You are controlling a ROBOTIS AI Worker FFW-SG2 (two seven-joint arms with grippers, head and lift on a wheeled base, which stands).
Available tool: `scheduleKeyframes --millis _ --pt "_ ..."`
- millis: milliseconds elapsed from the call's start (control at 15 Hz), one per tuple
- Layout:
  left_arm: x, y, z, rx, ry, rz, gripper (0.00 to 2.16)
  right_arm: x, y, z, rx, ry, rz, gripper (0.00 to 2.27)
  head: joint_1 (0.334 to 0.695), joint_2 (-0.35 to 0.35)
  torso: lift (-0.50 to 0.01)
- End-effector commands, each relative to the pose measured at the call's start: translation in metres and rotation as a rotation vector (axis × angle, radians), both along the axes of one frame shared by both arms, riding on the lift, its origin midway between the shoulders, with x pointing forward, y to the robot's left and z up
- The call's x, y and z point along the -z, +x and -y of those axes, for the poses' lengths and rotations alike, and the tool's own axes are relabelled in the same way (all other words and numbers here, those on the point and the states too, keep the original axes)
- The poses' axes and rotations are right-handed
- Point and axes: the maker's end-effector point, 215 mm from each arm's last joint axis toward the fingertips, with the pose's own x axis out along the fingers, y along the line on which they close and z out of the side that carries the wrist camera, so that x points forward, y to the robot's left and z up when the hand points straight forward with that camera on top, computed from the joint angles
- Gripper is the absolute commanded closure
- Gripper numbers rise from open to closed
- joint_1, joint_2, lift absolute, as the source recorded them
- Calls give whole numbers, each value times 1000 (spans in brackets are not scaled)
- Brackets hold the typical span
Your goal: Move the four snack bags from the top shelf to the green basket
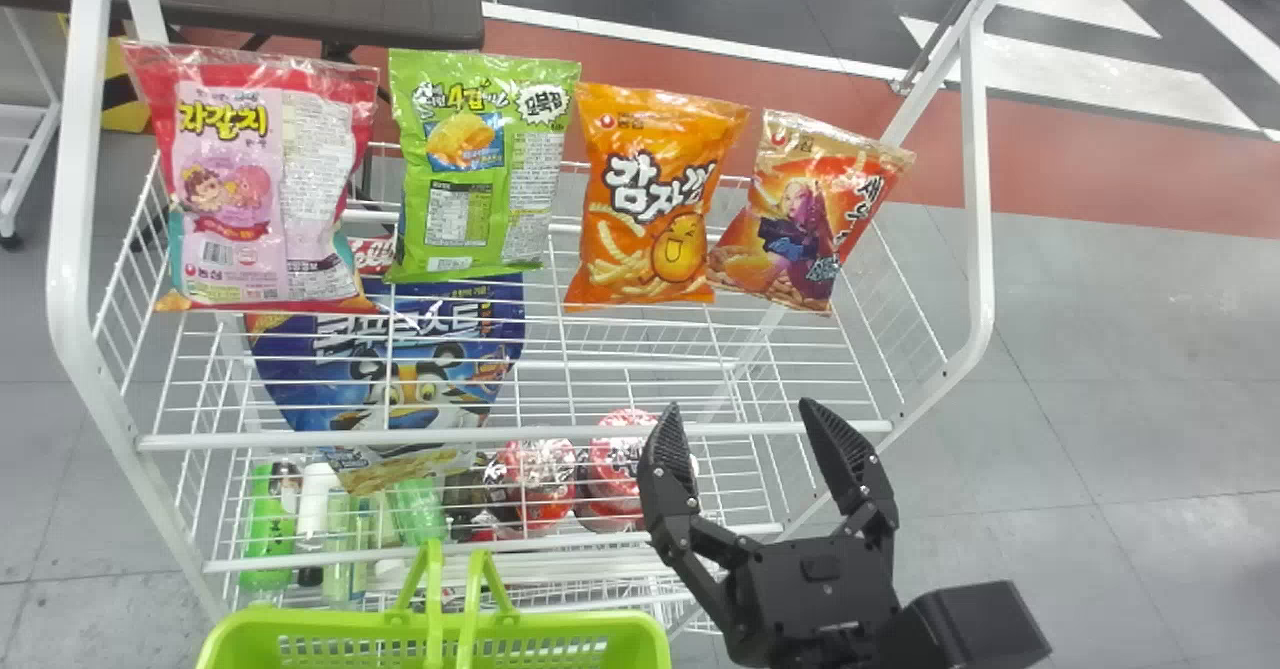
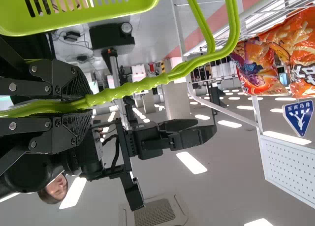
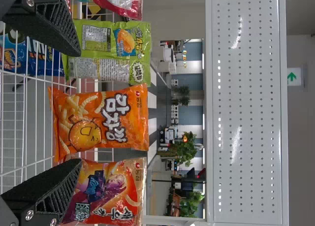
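**Left gripper (image 2: pixel 81 105) clamped, right gripper (image 1: pixel 738 411) spread apart**

Snack bags: four, upright in one row on the white wire top shelf (image 1: pixel 560 437). From robot's left: pink-and-red glossy bag (image 1: pixel 235 189); lime-green bag (image 1: pixel 475 174); orange bag (image 1: pixel 640 224); red-and-tan bag (image 1: pixel 800 214), leaning, close beside the orange one.

Right gripper: fingers wide apart, at the rack's front toward its right end, apart from the bags.

Left gripper: fingers closed on the bright green plastic handles (image 2: pixel 128 89) of the open green basket (image 1: pixel 560 621), which sits in front of the rack.

Below the top shelf: blue cereal bag (image 1: pixel 400 349), red-and-white round packs (image 1: pixel 535 484), green bottle (image 1: pixel 268 524).
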Motion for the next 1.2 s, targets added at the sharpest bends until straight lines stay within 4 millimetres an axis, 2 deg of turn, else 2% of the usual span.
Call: scheduleKeyframes --millis 0,600,667,800,933,1000,1133 --pt "0 0 0 0 0 1 1008 0 1 -1 -2 1 2 29 695 -350 0" --pt "0 3 0 2 1 7 1004 -2 3 -2 -9 7 7 29 695 -350 0" --pt "-1 3 0 2 -1 7 1004 -2 8 -5 -26 20 11 29 695 -350 0" --pt "1 0 3 15 8 7 1004 -7 36 -16 -46 16 25 29 695 -350 0" --pt "3 2 2 19 11 8 1004 14 83 -57 -119 6 -82 29 695 -350 0" --pt "4 2 1 21 11 7 988 22 106 -85 -167 0 -131 29 695 -350 0" --pt "6 2 1 24 5 0 988 25 141 -136 -251 -20 -179 33 695 -254 0"
